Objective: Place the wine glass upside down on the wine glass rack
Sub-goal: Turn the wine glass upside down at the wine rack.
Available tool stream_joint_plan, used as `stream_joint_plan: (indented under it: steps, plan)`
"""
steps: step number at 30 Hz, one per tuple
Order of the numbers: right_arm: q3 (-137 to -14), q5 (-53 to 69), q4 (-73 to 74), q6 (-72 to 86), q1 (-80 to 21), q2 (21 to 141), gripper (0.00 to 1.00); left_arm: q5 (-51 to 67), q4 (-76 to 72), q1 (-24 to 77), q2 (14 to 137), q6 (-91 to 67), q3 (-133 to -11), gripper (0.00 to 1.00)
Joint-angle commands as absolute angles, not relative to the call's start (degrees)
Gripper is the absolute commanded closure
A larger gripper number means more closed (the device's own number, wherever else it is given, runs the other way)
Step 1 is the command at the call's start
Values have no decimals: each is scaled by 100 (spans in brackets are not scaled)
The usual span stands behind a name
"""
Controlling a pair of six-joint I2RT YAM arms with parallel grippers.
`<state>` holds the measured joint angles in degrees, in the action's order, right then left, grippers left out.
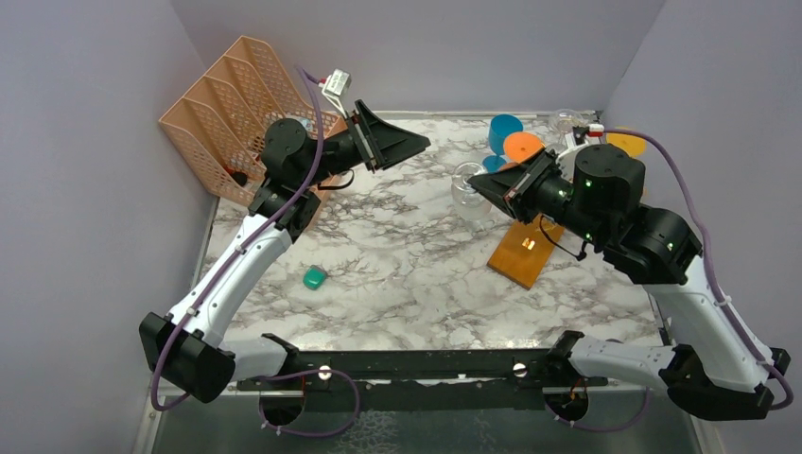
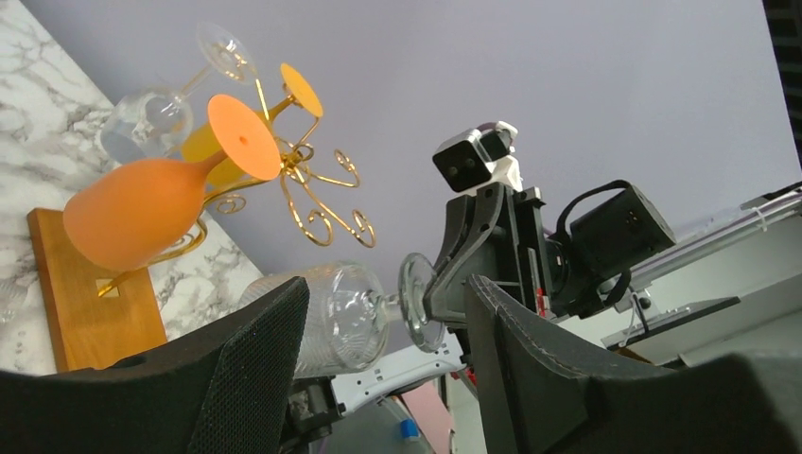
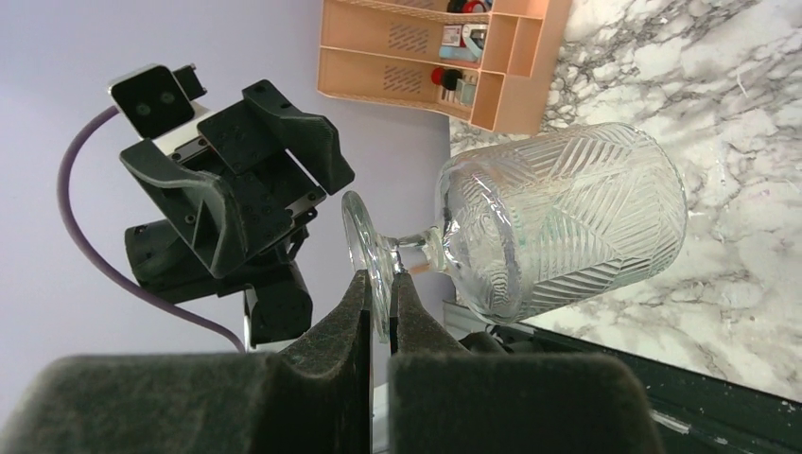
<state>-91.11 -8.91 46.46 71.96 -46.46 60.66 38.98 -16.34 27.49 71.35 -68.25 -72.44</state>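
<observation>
Wine glass (image 1: 467,200) (clear, cut pattern): held upside down over centre-R of marble table (image 1: 407,274), foot up, bowl mouth facing down; not on rack. Whether bowl touches table: cannot tell.

L to R:
- Peach organiser (image 1: 227,104) at far-L corner, by the walls.
- L gripper (image 1: 411,144) raised just R of organiser, aimed R toward the held glass. Jaws spread wide w/ nothing between; in L wrist view its fingers (image 2: 255,369) frame glass and rack, well apart from both.
- Small teal item (image 1: 315,277) lies on table, near-L of centre, apart from everything else.
- R gripper (image 1: 484,184) pinches the foot disc edge-on, fingers (image 3: 340,331) clamped on both faces of it. Stem approx. vertical.
- Rack (image 1: 520,251): gold wire on wooden base, just R of held glass, partly under R arm. It carries orange glass (image 1: 522,147), yellow glass (image 1: 626,142) and a 2nd clear glass (image 1: 565,120); blue glass stands on table behind it. In L wrist view the orange one hangs foot up, bowl toward base.
</observation>
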Motion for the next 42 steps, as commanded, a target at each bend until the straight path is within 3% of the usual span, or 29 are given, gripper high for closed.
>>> stream_joint_plan:
  steps: [1, 26, 42]
  plan:
    - [-9261, -1275, 4877, 7661, -4666, 5751, 99, 3912, -1051, 2760, 7020, -6623, -7256, 34]
    - [-8955, -2889, 6627, 8472, -4666, 4929, 99, 3851, -202, 2761, 7025, -6124, -7125, 34]
    - [-8884, -4023, 6482, 8175, -4674, 4976, 99, 3906, -243, 2760, 7161, -6113, -7181, 34]
